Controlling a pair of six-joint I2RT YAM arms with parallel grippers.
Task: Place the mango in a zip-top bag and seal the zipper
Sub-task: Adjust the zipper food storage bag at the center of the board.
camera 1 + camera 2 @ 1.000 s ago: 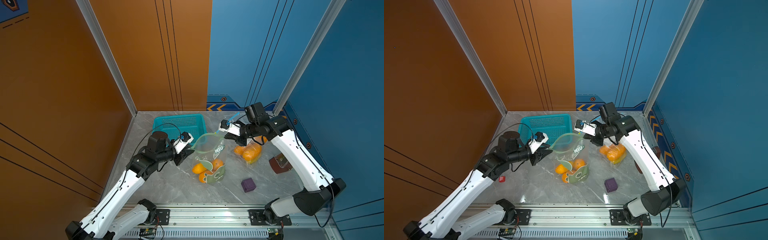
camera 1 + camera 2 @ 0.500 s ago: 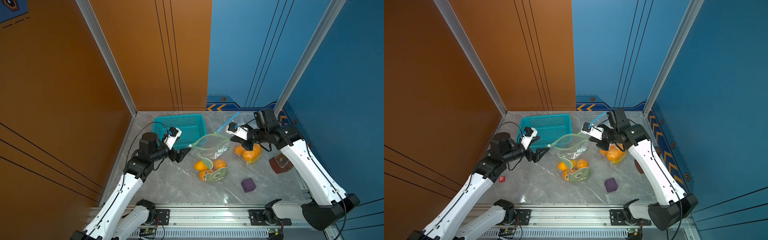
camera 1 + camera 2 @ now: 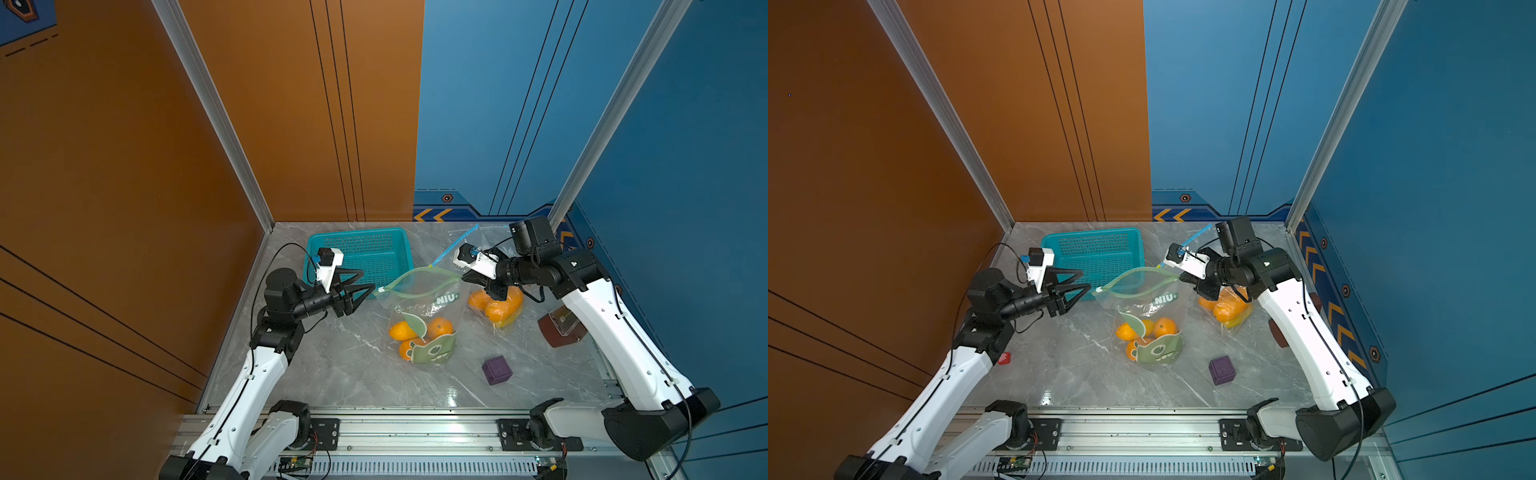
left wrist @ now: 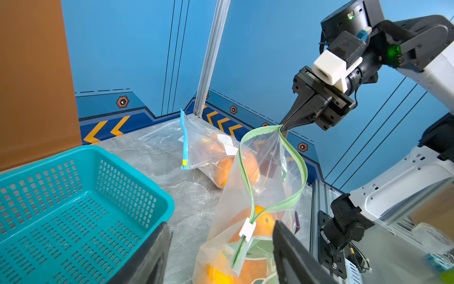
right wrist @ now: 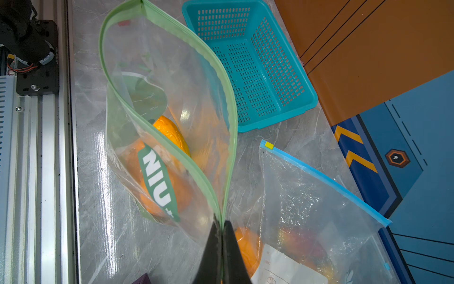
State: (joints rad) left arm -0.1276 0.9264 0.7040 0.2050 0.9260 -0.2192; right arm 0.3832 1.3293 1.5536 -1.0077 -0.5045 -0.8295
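The mango point(image 3: 438, 326) lies inside the zip-top bag point(image 3: 419, 301), with other orange fruit, near the middle of the table point(image 3: 353, 374). The bag's mouth gapes wide, so the step in hand looks like the sealing. The right gripper point(image 4: 282, 127) is pinched tight on the green zipper point(image 4: 302, 177) at the mouth's 2 o'clock end. The left gripper point(image 3: 368, 279) waits at 9 o'clock, fingers partly apart and holding nothing, just beside the white slider point(image 4: 247, 230). Next it likely must nip that slider and pull it toward 2 o'clock.
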